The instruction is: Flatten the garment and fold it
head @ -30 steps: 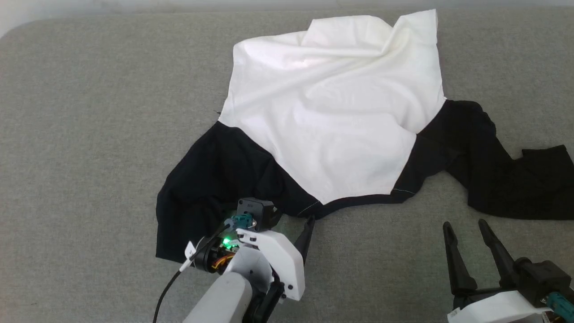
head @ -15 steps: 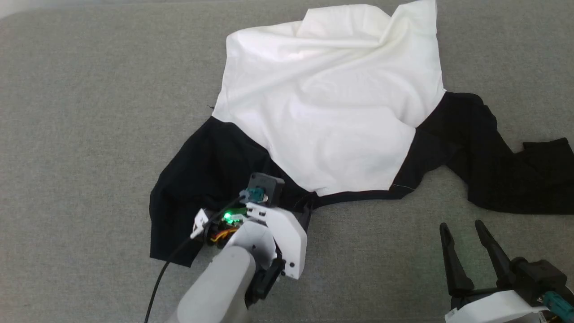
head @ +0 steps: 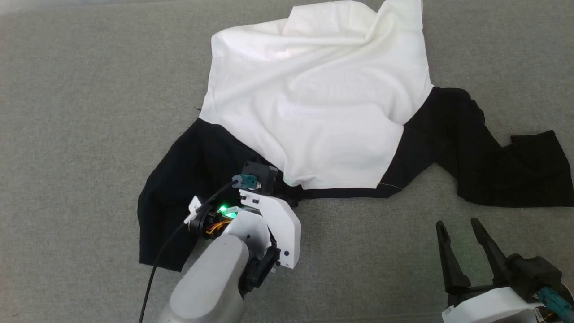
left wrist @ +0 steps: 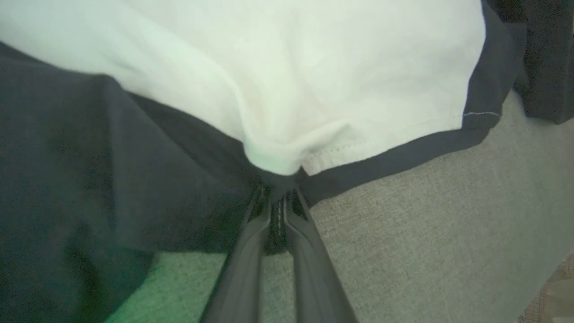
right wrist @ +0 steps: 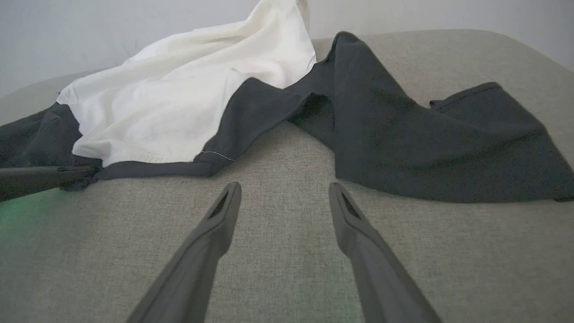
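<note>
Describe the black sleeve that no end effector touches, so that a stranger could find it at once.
On the grey woven cloth surface lies a white-bodied shirt with black sleeves. From its white body go to the robot's right, where one black sleeve stretches outward. Unlike the other black sleeve, crumpled by the shut left end effector, this one lies apart from the open right end effector.

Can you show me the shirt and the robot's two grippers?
Soft white cloth shirt with black sleeves (head: 314, 103), head view, white body.
Left gripper (left wrist: 278, 194), left wrist view, between fingertips pinching the shirt.
Right gripper (head: 457, 223), head view, between open fingertips.
</note>
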You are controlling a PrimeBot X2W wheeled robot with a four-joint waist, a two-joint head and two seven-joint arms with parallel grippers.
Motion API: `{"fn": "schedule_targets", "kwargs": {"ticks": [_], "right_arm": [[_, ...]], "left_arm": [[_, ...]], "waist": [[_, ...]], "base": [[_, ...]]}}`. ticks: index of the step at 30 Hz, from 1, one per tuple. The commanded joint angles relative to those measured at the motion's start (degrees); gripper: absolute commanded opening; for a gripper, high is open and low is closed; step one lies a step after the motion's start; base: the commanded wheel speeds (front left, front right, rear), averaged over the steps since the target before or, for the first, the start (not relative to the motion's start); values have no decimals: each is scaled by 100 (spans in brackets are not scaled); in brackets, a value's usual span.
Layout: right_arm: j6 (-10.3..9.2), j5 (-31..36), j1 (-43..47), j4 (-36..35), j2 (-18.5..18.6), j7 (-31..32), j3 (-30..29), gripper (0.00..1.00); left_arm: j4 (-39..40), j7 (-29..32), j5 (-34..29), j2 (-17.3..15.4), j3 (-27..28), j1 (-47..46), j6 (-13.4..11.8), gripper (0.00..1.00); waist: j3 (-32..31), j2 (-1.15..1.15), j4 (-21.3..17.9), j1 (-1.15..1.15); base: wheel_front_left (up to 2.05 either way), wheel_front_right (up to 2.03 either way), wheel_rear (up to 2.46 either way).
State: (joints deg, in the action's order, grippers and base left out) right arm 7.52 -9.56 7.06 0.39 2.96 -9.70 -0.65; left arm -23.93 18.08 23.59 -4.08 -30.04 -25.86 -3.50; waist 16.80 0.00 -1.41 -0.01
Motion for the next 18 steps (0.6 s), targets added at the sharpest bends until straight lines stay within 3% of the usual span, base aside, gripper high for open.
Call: {"fn": "schedule_targets", "kwargs": {"ticks": [1,11,18], "right_arm": [[-3,26,-92,0,-8,-27,0,100],[-3,483,-554,-228,-8,589,110,100],[-3,516,-1269,-420,381,2062,-12,100]], "left_arm": [[-160,104,63,-33,-51,209,60,0],[367,-232,243,-40,88,405,-5,0],[678,-287,227,-20,22,394,-76,0]], "waist": [[4,0,-6,1],[9,0,65,1],[119,0,216,1]], "base": [[0,0,0],[0,0,0],[0,0,0]]}}
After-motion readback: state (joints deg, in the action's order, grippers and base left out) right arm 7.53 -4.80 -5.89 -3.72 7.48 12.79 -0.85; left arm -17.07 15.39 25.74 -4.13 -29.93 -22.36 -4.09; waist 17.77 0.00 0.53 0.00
